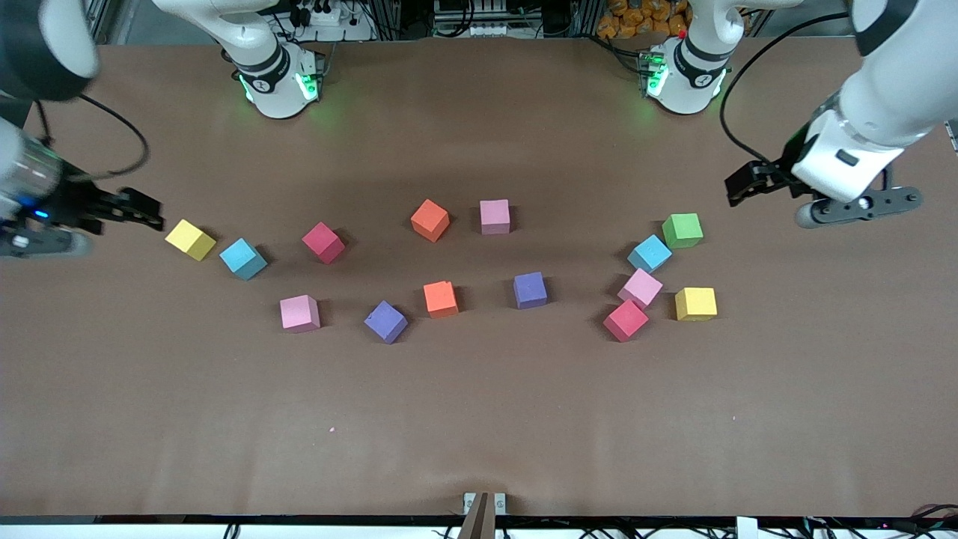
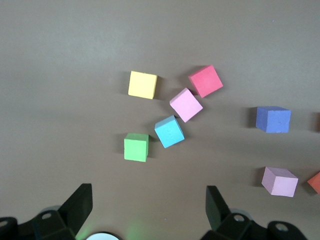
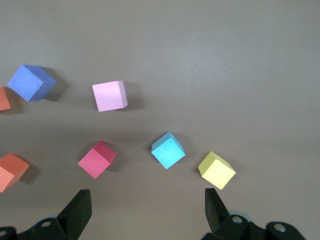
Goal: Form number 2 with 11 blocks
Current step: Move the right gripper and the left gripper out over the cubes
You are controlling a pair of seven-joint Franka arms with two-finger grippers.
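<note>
The blocks lie scattered on the brown table. At the right arm's end are a yellow block (image 1: 190, 239), a light blue block (image 1: 243, 259) and a red block (image 1: 323, 242). In the middle are two orange blocks (image 1: 430, 220) (image 1: 441, 299), two pink blocks (image 1: 495, 216) (image 1: 300, 313) and two purple blocks (image 1: 386, 322) (image 1: 530, 290). At the left arm's end light blue (image 1: 650, 254), pink (image 1: 641, 288), red (image 1: 626, 320) and yellow (image 1: 696, 304) blocks cluster. My left gripper (image 1: 737, 187) (image 2: 149, 210) is open and empty over bare table beside that cluster. My right gripper (image 1: 146, 209) (image 3: 147, 210) is open and empty beside the yellow block (image 3: 216, 170).
A green cube (image 1: 682, 230) sits beside the light blue block in the cluster at the left arm's end; it also shows in the left wrist view (image 2: 136, 147). The wide strip of table (image 1: 479, 419) nearer the front camera is bare.
</note>
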